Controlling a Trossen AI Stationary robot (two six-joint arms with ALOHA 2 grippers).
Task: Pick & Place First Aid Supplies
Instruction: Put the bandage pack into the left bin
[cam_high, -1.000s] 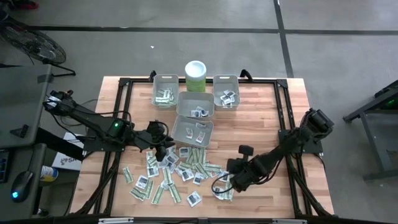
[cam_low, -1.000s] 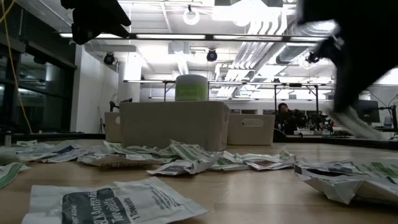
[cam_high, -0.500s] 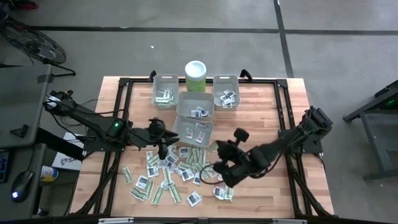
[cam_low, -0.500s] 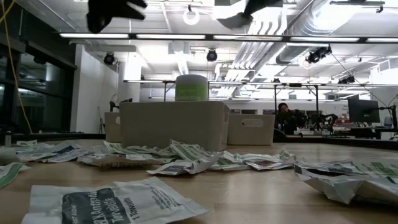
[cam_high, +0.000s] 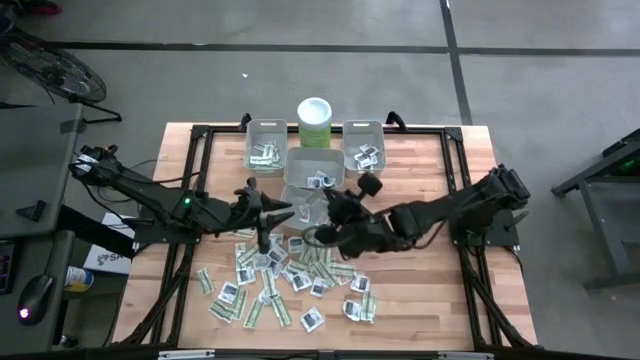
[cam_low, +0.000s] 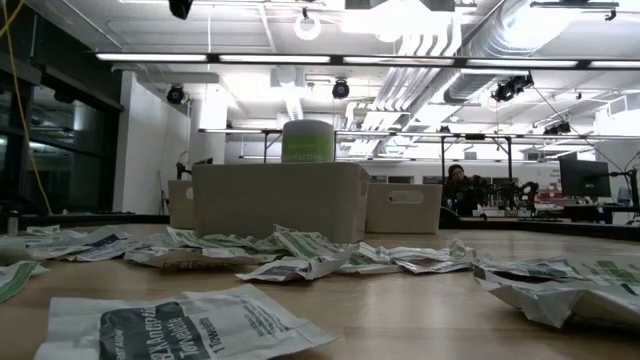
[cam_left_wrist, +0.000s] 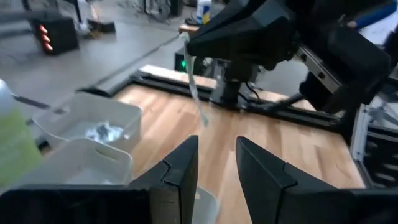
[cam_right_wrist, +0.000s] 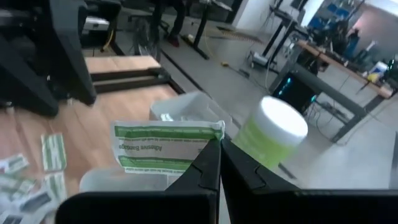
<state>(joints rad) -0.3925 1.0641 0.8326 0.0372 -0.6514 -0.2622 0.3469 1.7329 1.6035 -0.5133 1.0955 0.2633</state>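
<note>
— Which step is this?

— Carrying, I'd say. Nearest on the bench (cam_high: 420, 300) lie the loose first aid supplies (cam_high: 275, 285), scattered flat below the bins. Above their far edge the right gripper (cam_high: 322, 232) has its fingers pressed together on a green-printed packet (cam_right_wrist: 166, 147), pinched at one corner and held clear of the wood.

— And the arms?

— The right arm reaches high and far across — wrist near the nearest bin (cam_high: 308, 208). The left gripper (cam_high: 283, 213) hovers beside it, fingers partly spread, nothing between them.

— Next?

— Probably sorting: bring the packet over a bin, perhaps the far-left bin (cam_high: 265, 146) with green strips, then release.
</note>
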